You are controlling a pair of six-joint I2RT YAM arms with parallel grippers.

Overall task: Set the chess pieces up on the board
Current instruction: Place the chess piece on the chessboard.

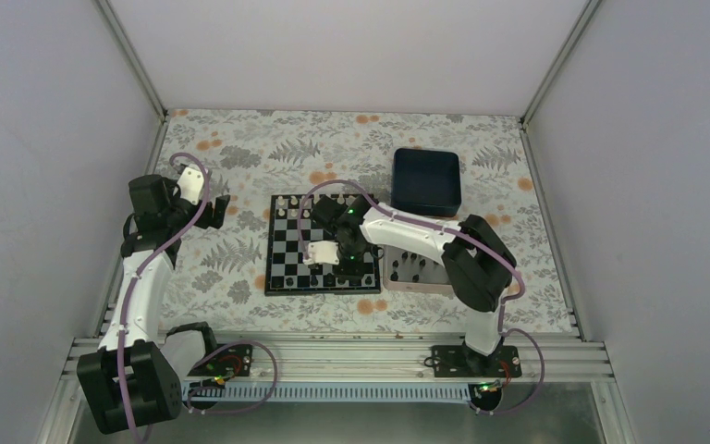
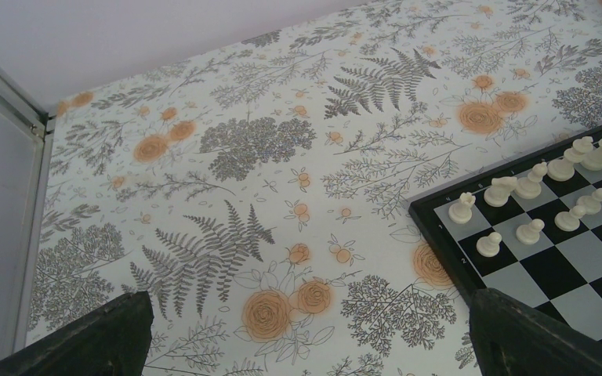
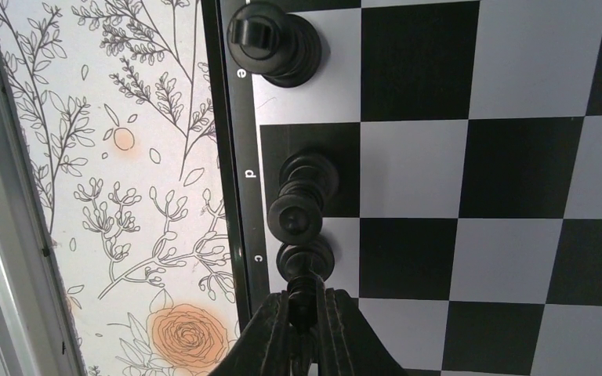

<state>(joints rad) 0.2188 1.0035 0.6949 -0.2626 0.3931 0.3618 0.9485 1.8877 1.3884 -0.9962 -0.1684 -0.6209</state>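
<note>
The board (image 1: 288, 248) lies mid-table with white pieces along its far rows. My right gripper (image 1: 349, 274) hangs over its near edge. In the right wrist view my right gripper (image 3: 302, 296) is shut on the top of a black chess piece (image 3: 306, 260), whose base is over the edge square marked c. I cannot tell if the base touches the board (image 3: 517, 70). Two more black pieces stand at d (image 3: 307, 176) and e (image 3: 270, 43). My left gripper (image 1: 214, 208) is open and empty left of the board, and it also shows in the left wrist view (image 2: 306, 345).
A silver tray (image 1: 390, 274) with several black pieces sits right of the board. A dark blue tray (image 1: 426, 181) sits behind it. White pieces (image 2: 517, 196) fill the board corner (image 2: 431, 215) near my left gripper. White walls enclose the floral tablecloth (image 1: 231, 148).
</note>
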